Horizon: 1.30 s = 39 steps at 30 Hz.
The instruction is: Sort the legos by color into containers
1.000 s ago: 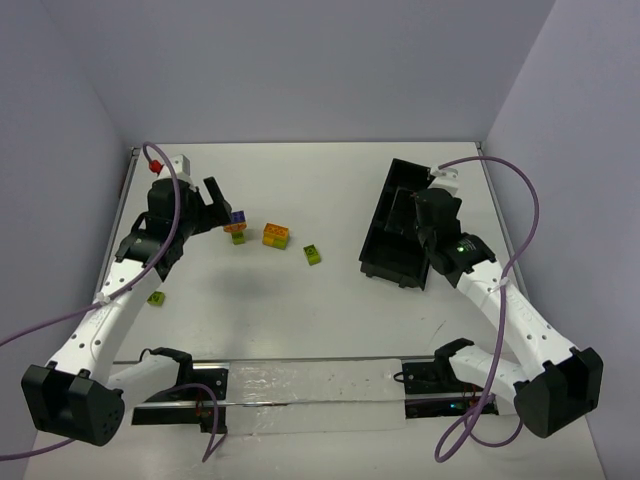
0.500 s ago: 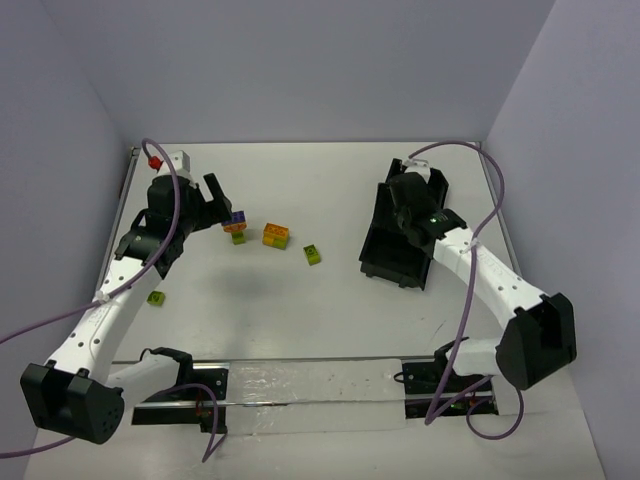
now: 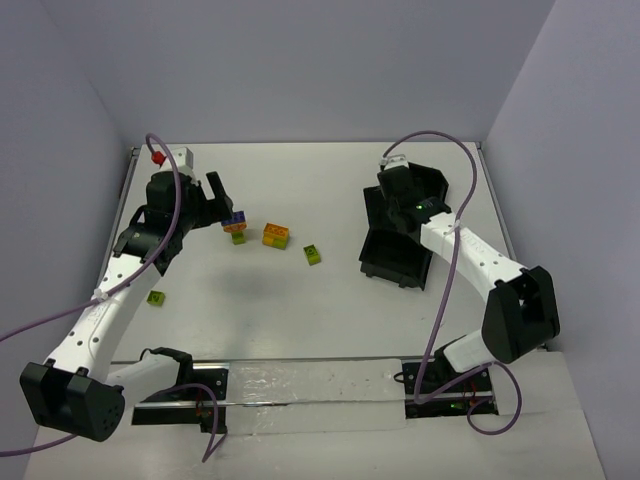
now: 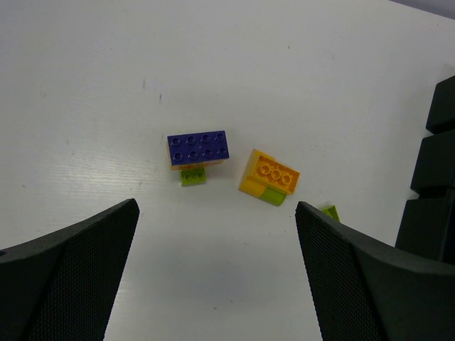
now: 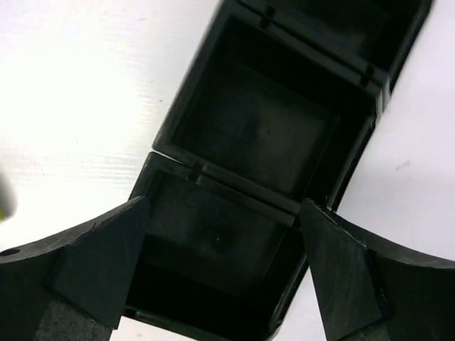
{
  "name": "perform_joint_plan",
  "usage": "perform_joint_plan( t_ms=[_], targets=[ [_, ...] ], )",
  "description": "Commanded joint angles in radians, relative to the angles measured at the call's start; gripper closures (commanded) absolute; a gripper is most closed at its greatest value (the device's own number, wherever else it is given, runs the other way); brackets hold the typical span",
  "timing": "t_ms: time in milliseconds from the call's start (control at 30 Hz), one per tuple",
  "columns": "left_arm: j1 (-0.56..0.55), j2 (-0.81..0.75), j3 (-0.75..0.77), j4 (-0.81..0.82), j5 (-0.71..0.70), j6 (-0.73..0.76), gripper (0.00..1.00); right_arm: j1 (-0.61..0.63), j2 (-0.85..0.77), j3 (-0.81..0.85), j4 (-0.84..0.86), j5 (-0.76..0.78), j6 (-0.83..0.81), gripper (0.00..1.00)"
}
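The legos lie left of centre on the white table. A blue-purple brick (image 3: pixel 236 220) (image 4: pixel 198 147) sits on an orange one, with a small lime brick (image 3: pixel 238 237) (image 4: pixel 193 176) under it. An orange-yellow brick (image 3: pixel 276 235) (image 4: pixel 270 175) has a lime piece attached. Single lime bricks lie at mid-table (image 3: pixel 313 254) (image 4: pixel 329 212) and at the left (image 3: pixel 156 297). The black three-section tray (image 3: pixel 395 262) (image 5: pixel 234 188) lies at the right. My left gripper (image 3: pixel 222 203) (image 4: pixel 217 284) is open and empty, just left of the blue brick. My right gripper (image 3: pixel 392 212) (image 5: pixel 224 270) is open and empty above the tray's compartments.
The tray's edge shows at the right of the left wrist view (image 4: pixel 434 177). Purple cables loop from both arms. A clear strip and black brackets (image 3: pixel 300 385) run along the near edge. Grey walls close in the back and sides.
My right arm has swung farther back and to the left over the tray. My left arm has hardly moved. The legos have not moved.
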<state>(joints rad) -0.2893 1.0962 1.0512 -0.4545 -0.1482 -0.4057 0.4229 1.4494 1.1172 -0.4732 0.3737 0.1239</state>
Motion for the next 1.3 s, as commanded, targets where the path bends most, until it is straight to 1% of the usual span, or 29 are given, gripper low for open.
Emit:
perform_joint_plan(
  t_ms=[0,67,100,167,233,267,300,333,600,767,1033,1167,1267],
  targets=[
    [-0.007,-0.002,0.057,-0.007,0.006,0.029,0.01,0.001,-0.075,-0.064,0.128,-0.158,-0.286,0.08],
    [-0.008,-0.001,0.061,-0.009,0.008,0.031,0.01,-0.001,-0.103,-0.11,0.17,-0.198,-0.368,0.11],
    [-0.008,-0.002,0.063,-0.01,0.009,0.031,0.01,-0.008,-0.111,-0.132,0.176,-0.246,-0.41,0.14],
    [-0.007,-0.004,0.066,-0.01,0.009,0.031,0.01,-0.041,-0.12,-0.15,0.179,-0.355,-0.442,0.18],
    [-0.007,-0.004,0.066,-0.011,0.012,0.03,0.01,-0.096,-0.097,-0.116,0.116,-0.494,-0.479,0.19],
    [-0.008,-0.004,0.066,-0.012,0.014,0.028,0.01,-0.106,-0.081,-0.108,0.106,-0.514,-0.49,0.19],
    [-0.007,-0.005,0.068,-0.014,0.017,0.025,0.01,-0.153,-0.056,-0.069,0.057,-0.605,-0.504,0.21],
    [-0.007,-0.006,0.069,-0.016,0.018,0.024,0.01,-0.183,-0.042,-0.043,0.03,-0.653,-0.512,0.22],
    [-0.008,0.0,0.084,-0.027,0.02,0.017,0.01,-0.218,0.06,0.037,-0.022,-0.616,-0.556,0.24],
    [-0.008,-0.01,0.088,-0.038,0.004,0.022,0.01,-0.227,0.073,0.008,-0.019,-0.615,-0.569,0.23],
    [-0.009,-0.016,0.084,-0.047,0.007,0.019,0.01,-0.235,0.109,-0.03,0.022,-0.527,-0.574,0.24],
    [-0.008,-0.028,0.084,-0.054,-0.004,0.023,0.01,-0.236,0.147,-0.039,0.029,-0.507,-0.576,0.27],
    [-0.008,-0.036,0.086,-0.058,-0.01,0.024,0.01,-0.236,0.157,-0.042,0.033,-0.507,-0.572,0.32]
  ],
)
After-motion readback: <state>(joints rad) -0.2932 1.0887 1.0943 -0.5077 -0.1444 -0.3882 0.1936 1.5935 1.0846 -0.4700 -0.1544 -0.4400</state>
